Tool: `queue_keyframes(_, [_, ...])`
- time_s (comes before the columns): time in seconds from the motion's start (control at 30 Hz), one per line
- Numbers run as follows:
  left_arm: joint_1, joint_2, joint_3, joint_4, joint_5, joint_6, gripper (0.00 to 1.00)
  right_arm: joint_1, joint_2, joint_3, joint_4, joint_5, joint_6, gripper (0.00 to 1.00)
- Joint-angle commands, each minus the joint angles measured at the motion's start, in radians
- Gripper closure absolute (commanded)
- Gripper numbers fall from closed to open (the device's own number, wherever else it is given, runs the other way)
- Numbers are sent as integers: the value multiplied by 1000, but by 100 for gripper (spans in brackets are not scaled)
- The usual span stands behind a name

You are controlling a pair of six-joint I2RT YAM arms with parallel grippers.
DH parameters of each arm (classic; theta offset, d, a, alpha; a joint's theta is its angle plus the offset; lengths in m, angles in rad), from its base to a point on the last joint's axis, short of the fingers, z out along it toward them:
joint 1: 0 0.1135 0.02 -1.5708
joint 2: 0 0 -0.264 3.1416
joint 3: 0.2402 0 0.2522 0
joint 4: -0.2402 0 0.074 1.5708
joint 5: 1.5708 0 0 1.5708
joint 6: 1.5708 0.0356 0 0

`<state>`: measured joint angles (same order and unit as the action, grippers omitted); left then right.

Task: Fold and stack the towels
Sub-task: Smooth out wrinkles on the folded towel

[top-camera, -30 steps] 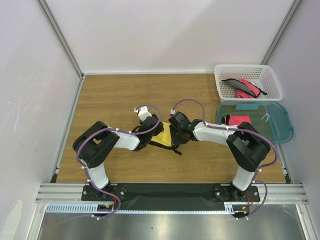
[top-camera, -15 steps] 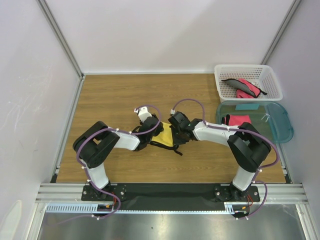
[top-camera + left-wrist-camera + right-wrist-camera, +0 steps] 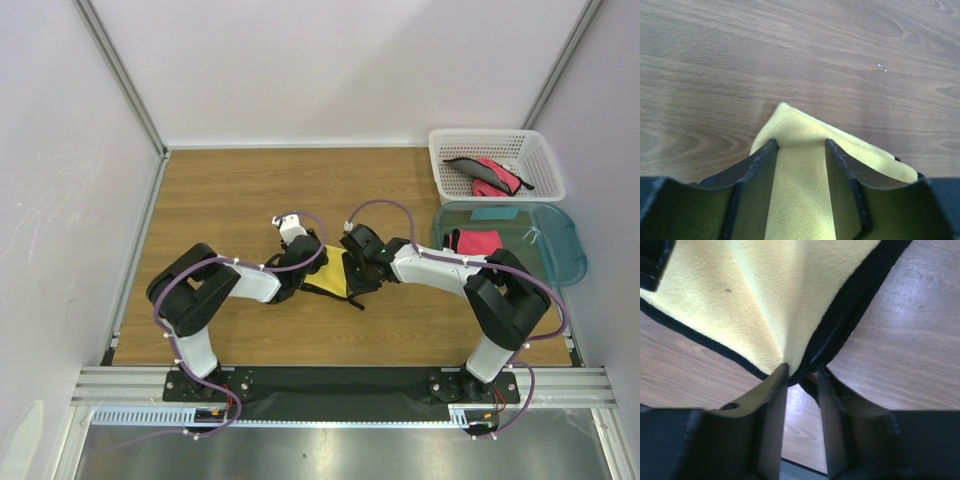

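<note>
A yellow towel (image 3: 331, 273) with a black hem lies bunched on the wooden table between my two grippers. My left gripper (image 3: 306, 262) is at its left side. In the left wrist view the towel (image 3: 805, 125) fills the gap between the fingers (image 3: 762, 155), and the gripper (image 3: 800, 146) is partly open around a fold. My right gripper (image 3: 357, 268) is at the towel's right side. In the right wrist view the cloth (image 3: 770, 295) gathers to a point at the gripper (image 3: 802, 369), which is slightly open at the black-hemmed edge.
A white basket (image 3: 441, 165) at the back right holds pink and grey towels (image 3: 488, 176). In front of it a clear teal bin (image 3: 562, 252) holds a folded pink towel (image 3: 478, 240) and a teal one (image 3: 495, 213). White walls surround the table.
The right gripper has moved a little with the yellow towel, and the towel's shape has shifted slightly with it.
</note>
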<state>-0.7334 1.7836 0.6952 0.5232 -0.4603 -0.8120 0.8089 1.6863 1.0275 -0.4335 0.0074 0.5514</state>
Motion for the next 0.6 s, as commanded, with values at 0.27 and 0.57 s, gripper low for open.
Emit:
queue_keyframes(0.27, [-34, -222, -23, -71, 81, 254, 36, -118, -132, 5, 12, -121, -16, 48])
queue_keyframes(0.57, [-21, -490, -80, -290, 23, 251, 25, -162, -96, -30, 142, -58, 5, 32])
